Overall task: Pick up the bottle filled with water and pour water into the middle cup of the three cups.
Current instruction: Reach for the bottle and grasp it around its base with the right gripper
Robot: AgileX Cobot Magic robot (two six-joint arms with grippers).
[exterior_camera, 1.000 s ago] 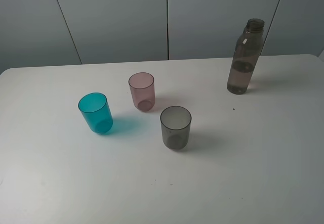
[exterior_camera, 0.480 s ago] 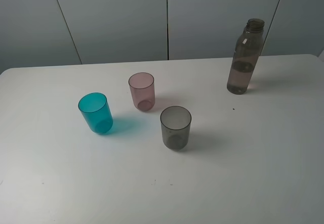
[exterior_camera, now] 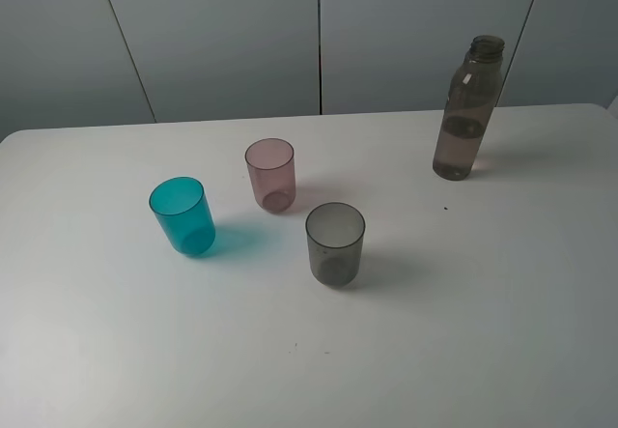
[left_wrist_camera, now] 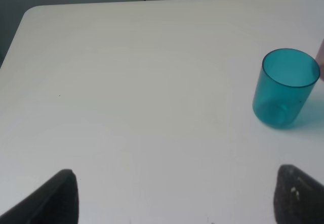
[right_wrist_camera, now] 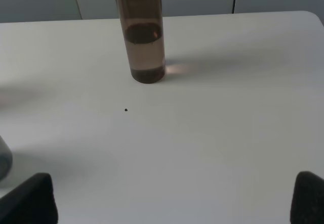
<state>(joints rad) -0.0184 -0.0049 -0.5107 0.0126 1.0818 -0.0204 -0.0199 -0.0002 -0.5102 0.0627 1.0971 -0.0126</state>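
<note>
Left wrist, left hand [left_wrist_camera: 177, 198] spread wide, empty, right hand [right_wrist_camera: 169, 199] likewise

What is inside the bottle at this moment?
The bottle holds clear liquid in its lower part; the surface line shows through the tinted wall. The neck is uncapped. Nothing else shows inside, though the dark base is hard to check.

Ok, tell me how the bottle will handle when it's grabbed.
The bottle is tall and slim on a small base, so a push up high would probably tip it. The water fills only its lower part, so it is likely bottom-heavy and may slosh. The neck looks uncapped, so tilting early could spill.
</note>
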